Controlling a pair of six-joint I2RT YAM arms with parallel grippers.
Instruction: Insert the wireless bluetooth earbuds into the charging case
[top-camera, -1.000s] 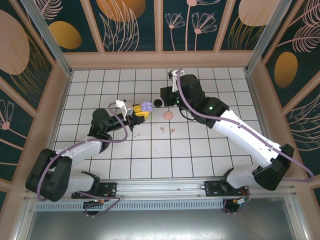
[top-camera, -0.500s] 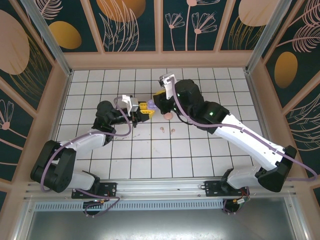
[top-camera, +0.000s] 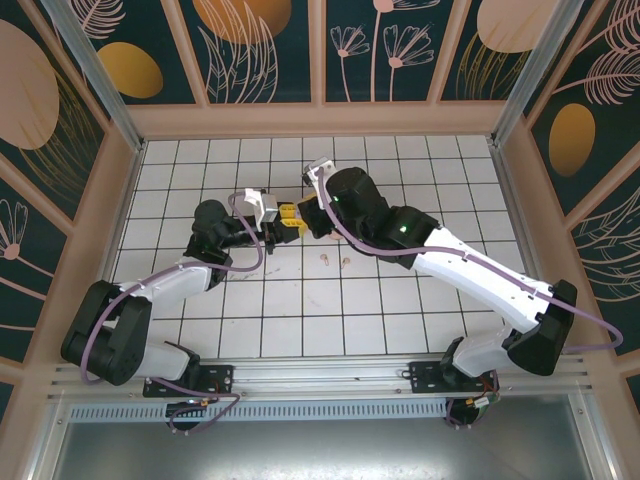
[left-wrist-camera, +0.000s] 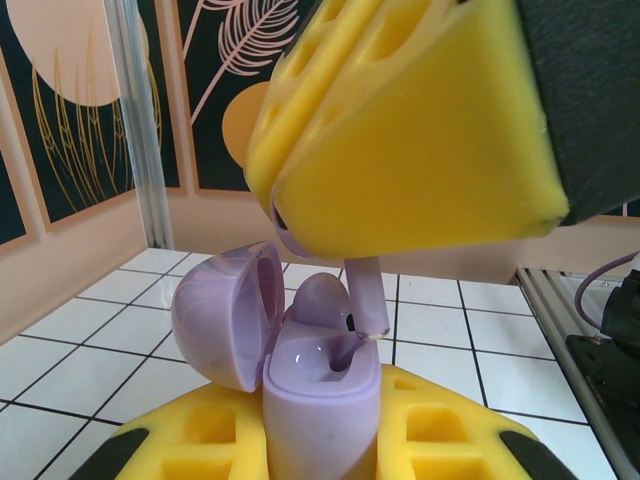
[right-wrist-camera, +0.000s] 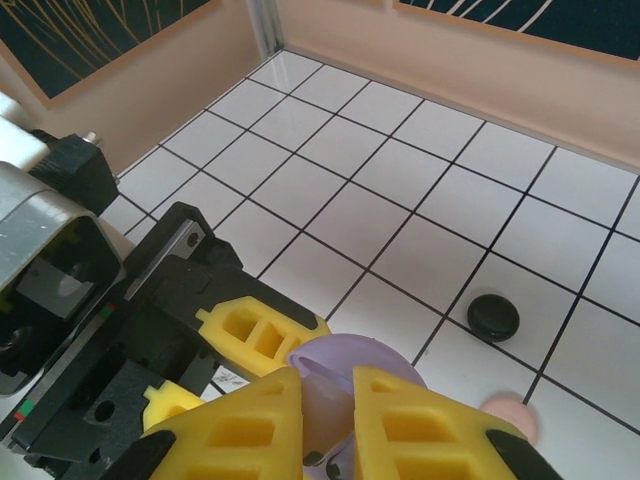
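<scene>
Step in hand: seating lilac earbud (left-wrist-camera: 365, 300) into lilac case (left-wrist-camera: 320, 400).

- Left gripper (left-wrist-camera: 320, 445) is clamping the case body between its yellow pads, jaws nearly together. Case is standing upright, lid (left-wrist-camera: 222, 318) hanging open to that gripper's left.
- Right gripper (left-wrist-camera: 400, 130) is coming in from above, jaws pinched almost closed on the earbud's head end. Stem is pointing down out of its fingertips, tip still outside the well, by the case's rim.
- Stem is looking slightly tilted vs. the well (judgement).

Doing it well, IMO:
- square the stem w/ a small wrist correction
- lower slowly, straight along the well axis
- left side is acting as the vise, so no shifting there
- avoid brushing the open lid w/ the right pads
- let go only once the bud head is sitting flush

Pale pink earbuds (top-camera: 323, 260) are lying on the tiles, apart, base-side of both grippers.
</scene>
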